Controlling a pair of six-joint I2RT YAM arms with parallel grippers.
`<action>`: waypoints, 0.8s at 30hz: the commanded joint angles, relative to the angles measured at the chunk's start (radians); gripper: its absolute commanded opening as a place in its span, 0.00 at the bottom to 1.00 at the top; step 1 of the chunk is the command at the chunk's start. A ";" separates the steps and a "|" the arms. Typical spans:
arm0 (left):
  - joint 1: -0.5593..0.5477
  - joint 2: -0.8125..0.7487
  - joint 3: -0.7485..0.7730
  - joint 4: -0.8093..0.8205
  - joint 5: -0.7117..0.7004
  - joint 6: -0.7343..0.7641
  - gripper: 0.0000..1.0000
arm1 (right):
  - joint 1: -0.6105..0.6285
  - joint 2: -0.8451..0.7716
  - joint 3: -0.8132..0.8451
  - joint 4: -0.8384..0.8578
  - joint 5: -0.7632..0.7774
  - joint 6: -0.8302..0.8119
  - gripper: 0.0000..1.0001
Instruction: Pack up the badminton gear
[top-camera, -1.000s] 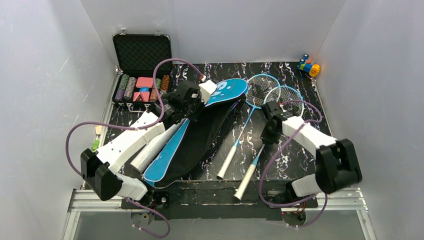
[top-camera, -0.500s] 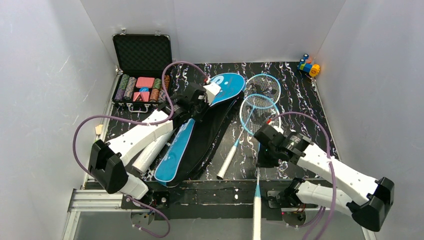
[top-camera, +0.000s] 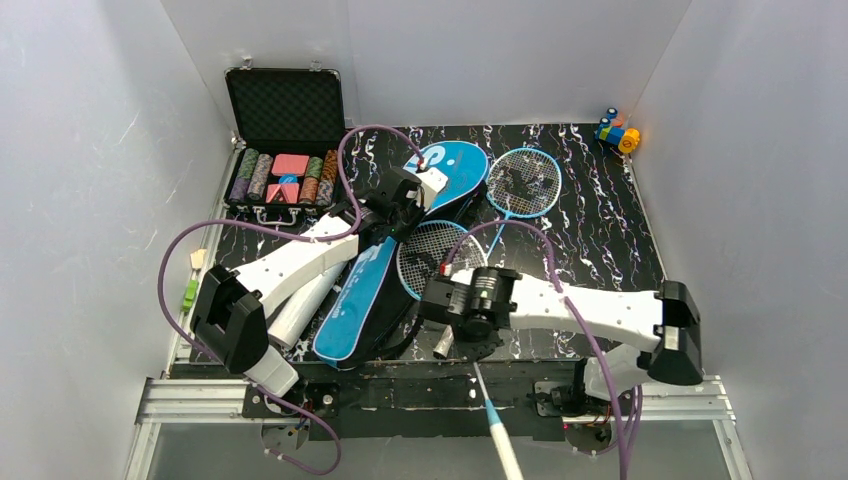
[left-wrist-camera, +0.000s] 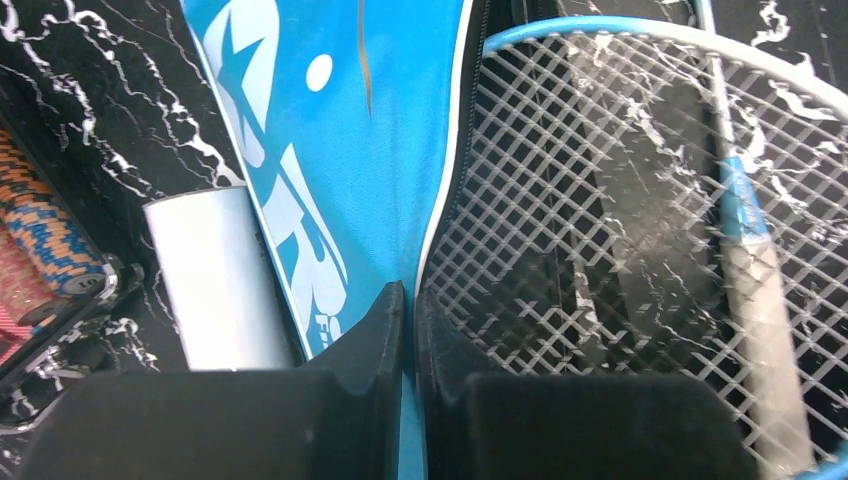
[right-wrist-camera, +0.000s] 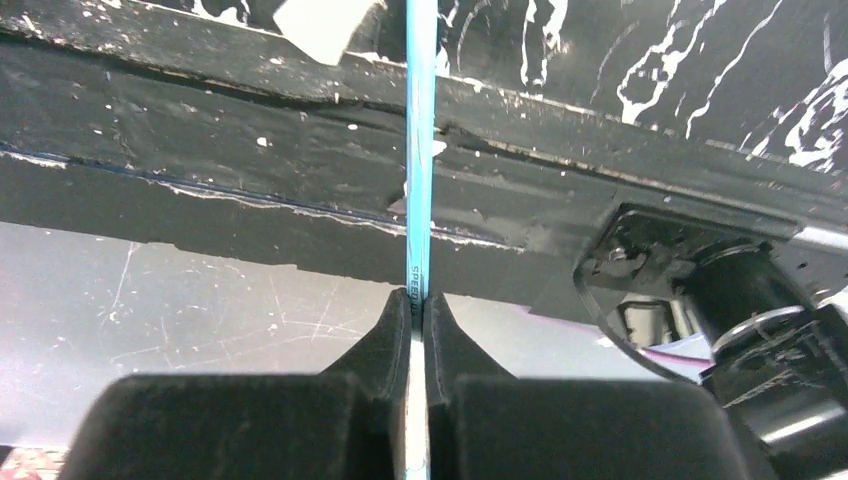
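Two rackets: lifted racket (top-camera: 430, 258) has its head over the open bag, handle out past the worktop's (top-camera: 600, 220) near edge; second racket (top-camera: 522, 182) lies flat, back right.
Right pincer (right-wrist-camera: 418, 298): clamped on the lifted racket's thin blue shaft.
Left pincer (left-wrist-camera: 408, 295): pinched on the edge of the blue bag (top-camera: 355, 300).
White tube (top-camera: 300, 305): alongside the bag, on its left.
Poker chip case (top-camera: 280, 120): open, back left.

The blue bag (top-camera: 360, 295) is laid open lengthwise, left of centre, one edge pinched. The white tube (left-wrist-camera: 215, 280) is laid just beside it, on its left. The held racket (top-camera: 432, 258) is gripped by its thin blue shaft, with its head over the bag's black inside and its handle past the table's near edge. The far racket (top-camera: 522, 182) is laid flat behind.
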 joint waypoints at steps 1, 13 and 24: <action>0.005 -0.116 0.049 -0.049 0.126 -0.037 0.00 | -0.046 0.161 0.187 0.055 0.043 -0.143 0.01; 0.018 -0.178 0.026 -0.093 0.258 -0.061 0.00 | -0.250 0.373 0.346 0.139 0.136 -0.215 0.01; 0.033 -0.172 0.013 -0.100 0.303 -0.088 0.00 | -0.323 0.441 0.405 0.205 0.157 -0.178 0.01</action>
